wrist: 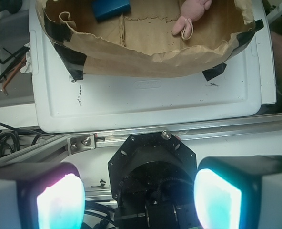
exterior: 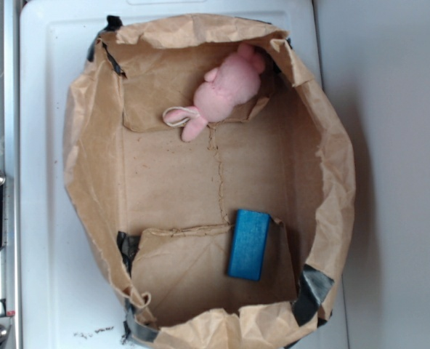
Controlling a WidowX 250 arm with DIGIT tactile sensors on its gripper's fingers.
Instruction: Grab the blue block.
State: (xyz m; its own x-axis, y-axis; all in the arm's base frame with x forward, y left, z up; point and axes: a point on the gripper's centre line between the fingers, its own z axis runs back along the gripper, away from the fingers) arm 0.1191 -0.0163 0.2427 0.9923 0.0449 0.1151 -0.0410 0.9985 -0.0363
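The blue block (exterior: pixel 248 244) lies flat on the floor of an open brown paper bag (exterior: pixel 91 167), toward its lower right. In the wrist view the blue block (wrist: pixel 111 8) shows at the top edge, inside the bag (wrist: pixel 150 57). My gripper (wrist: pixel 138 200) is open, its two glowing pads wide apart with nothing between them. It hangs over the robot's black base, well short of the bag. The exterior view does not show the gripper.
A pink plush bunny (exterior: pixel 222 93) lies in the bag's upper part, seen also as the bunny (wrist: pixel 191 16) in the wrist view. The bag sits on a white tray (exterior: pixel 44 218). An aluminium rail (wrist: pixel 188 133) and the black base (wrist: pixel 153 167) lie below. Cables (wrist: pixel 7 71) sit at left.
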